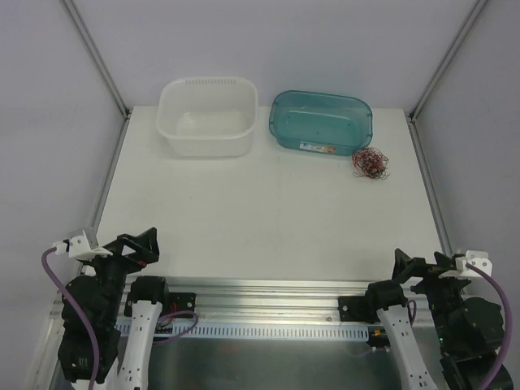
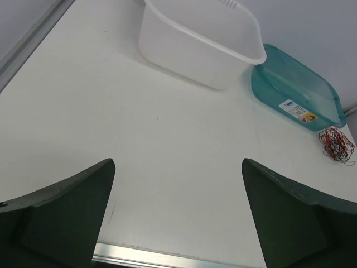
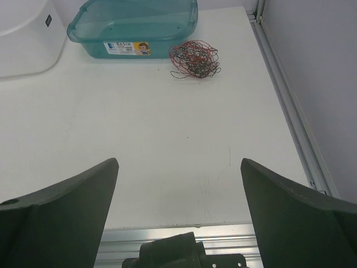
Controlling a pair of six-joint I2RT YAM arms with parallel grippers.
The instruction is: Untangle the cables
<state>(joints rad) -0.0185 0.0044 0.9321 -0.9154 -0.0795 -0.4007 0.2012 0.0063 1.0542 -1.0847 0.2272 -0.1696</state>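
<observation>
Currently the left gripper (image 2: 177,167) and right gripper (image 3: 178,164) are standing spread and empty at bottom, while the cables (image 1: 370,163) are lying bunched at upper right of the overhead view, just beside the teal tub (image 1: 325,146). A coarse pinch is risking tightening the knot.

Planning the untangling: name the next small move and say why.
Probably extend the right gripper forward toward the cables, one red-and-black heap lying at the far right beside the teal basin. Both grippers stand open and empty at the near edge, and the heap lies on the right arm's side, far from the left gripper.
</observation>
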